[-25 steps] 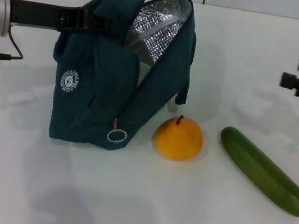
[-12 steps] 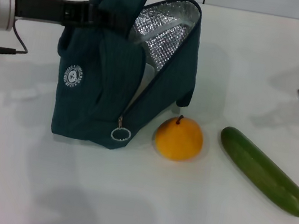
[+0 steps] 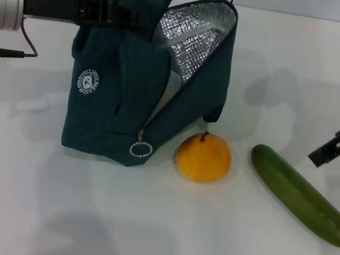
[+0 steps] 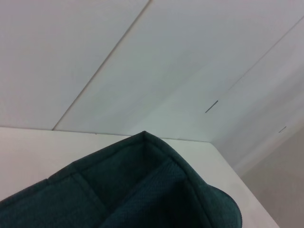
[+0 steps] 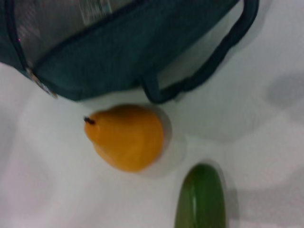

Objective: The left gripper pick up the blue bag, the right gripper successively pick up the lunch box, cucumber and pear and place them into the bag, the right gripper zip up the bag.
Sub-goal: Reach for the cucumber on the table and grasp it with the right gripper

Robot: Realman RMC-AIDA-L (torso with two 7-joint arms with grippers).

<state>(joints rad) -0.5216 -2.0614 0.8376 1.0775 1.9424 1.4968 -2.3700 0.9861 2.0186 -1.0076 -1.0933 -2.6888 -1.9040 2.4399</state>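
The blue bag [image 3: 119, 103] stands at the table's left, its top flap raised and its silver lining [image 3: 194, 37] open toward the right. My left gripper [image 3: 113, 14] reaches in from the left and is shut on the bag's top. A pale object [image 3: 171, 90] shows inside the opening; it may be the lunch box. The orange pear [image 3: 203, 157] lies just right of the bag's base, also in the right wrist view [image 5: 126, 137]. The green cucumber [image 3: 301, 195] lies right of the pear, also in the right wrist view [image 5: 202, 197]. My right gripper [image 3: 326, 153] hangs just above and right of the cucumber's far end.
The white table [image 3: 141, 226] runs to a white wall at the back. The bag's strap [image 5: 209, 61] loops onto the table beside the pear. The zip pull ring [image 3: 139, 149] hangs at the bag's front corner.
My right gripper has moved from the far right edge down and inward toward the cucumber. The bag has shifted slightly right and its opening has widened. Pear and cucumber have not moved.
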